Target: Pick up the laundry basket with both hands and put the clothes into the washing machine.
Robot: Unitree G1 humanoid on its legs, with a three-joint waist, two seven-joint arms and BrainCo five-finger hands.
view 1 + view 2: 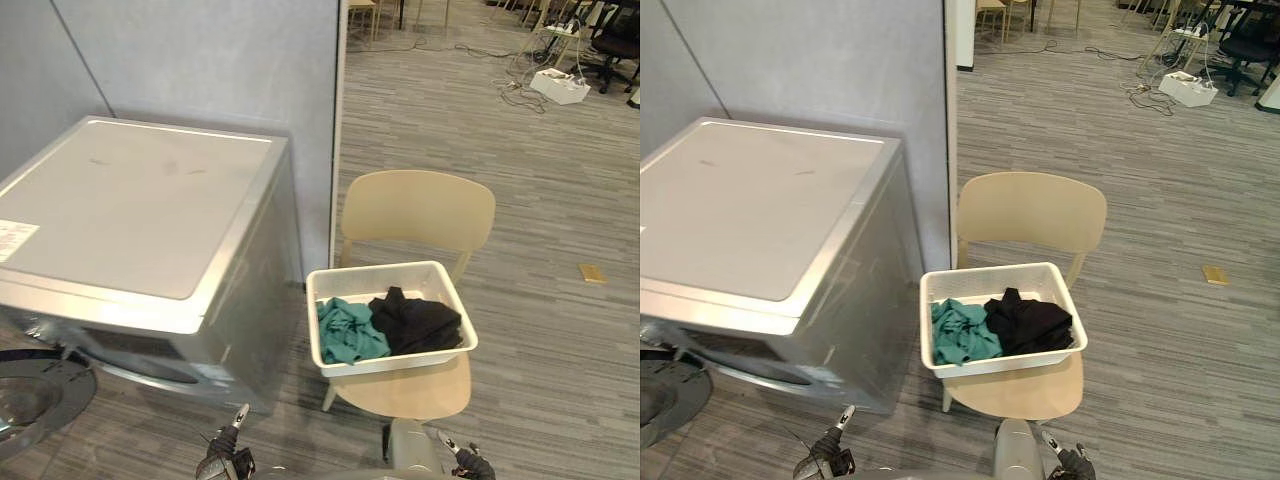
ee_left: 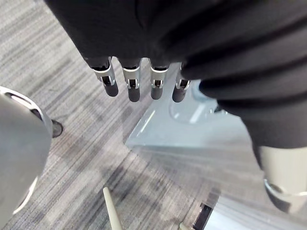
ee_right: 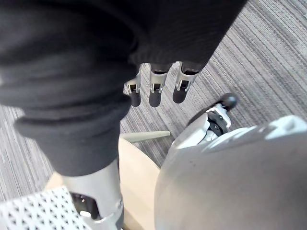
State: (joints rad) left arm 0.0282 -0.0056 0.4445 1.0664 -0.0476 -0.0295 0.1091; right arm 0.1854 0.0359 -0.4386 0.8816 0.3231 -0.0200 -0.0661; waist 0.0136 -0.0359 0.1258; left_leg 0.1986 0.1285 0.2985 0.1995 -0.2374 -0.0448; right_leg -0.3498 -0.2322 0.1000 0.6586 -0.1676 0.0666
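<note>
Laundry basket (image 1: 395,360) sits on the seat of the beige chair (image 1: 415,205). It's white w/ perforated walls and not yet lifted. Inside it, teal clothes (image 1: 348,330) lie on the side toward the washing machine and black clothes (image 1: 415,322) on the far side; the two touch in the middle. Washing machine (image 1: 130,210), silver, stands just beside the chair on the robot's left of it. Its round door (image 1: 35,395) is swung open at the front, well apart from the chair. Grey partition (image 1: 220,60) runs behind the machine. A small tan piece (image 1: 592,272) lies on the floor (image 1: 560,200) off the chair's other side. Left hand (image 2: 134,88) hangs over the floor on the machine side of the chair, fingers relaxed, holding nothing. Right hand (image 3: 154,93) hangs over the floor just in front of the chair, nr a chair leg. Its fingers are loose too, w/ no grip on anything, and it's apart from the basket.
</note>
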